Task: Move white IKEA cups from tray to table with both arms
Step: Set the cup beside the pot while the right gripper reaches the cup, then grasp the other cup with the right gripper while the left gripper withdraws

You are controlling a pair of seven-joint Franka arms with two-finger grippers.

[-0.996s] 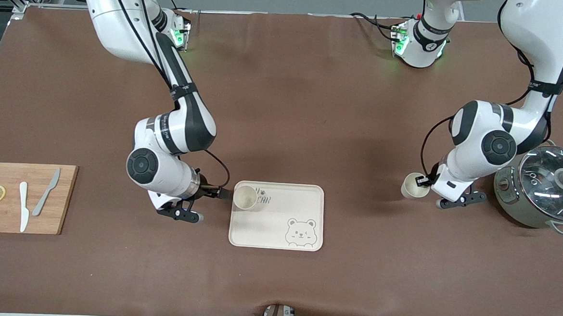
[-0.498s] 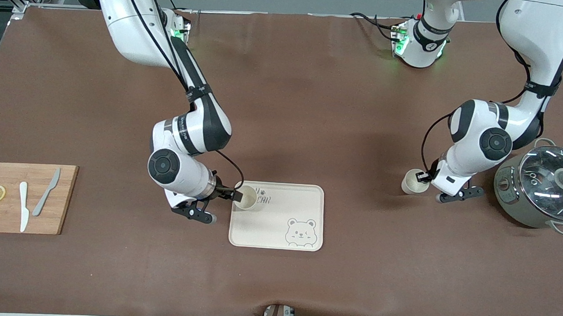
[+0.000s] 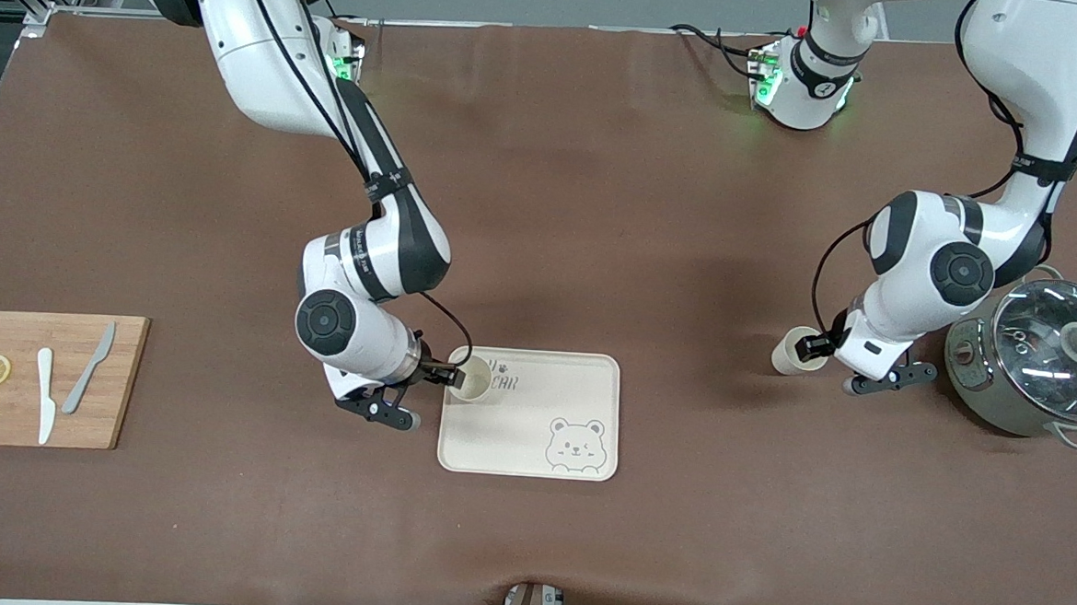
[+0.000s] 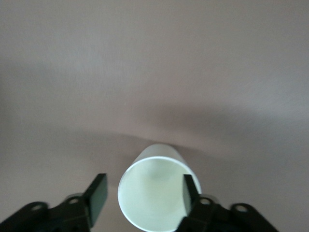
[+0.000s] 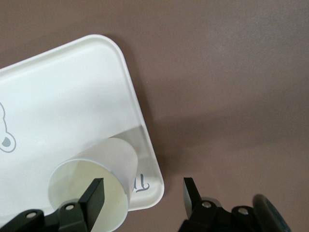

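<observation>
From the front, the right hand (image 3: 450, 376) sits low at the bear tray (image 3: 531, 436), by the corner where one white cup (image 3: 472, 379) stands. The left hand (image 3: 808, 346) is at the other cup (image 3: 789, 353), which stands on the table (image 3: 599, 204) near the pot (image 3: 1033, 356). The left wrist view shows that hand's fingers (image 4: 99, 193) spread wide around the cup. The right wrist view shows its fingers (image 5: 190, 193) wide too, one at the cup's mouth.

Both arms reach down low with wrists bent sideways, the right gripper (image 3: 454, 377) with fingers parted around a cup's rim, the left gripper (image 3: 808, 346) with fingers spread, one inside a cup.
</observation>
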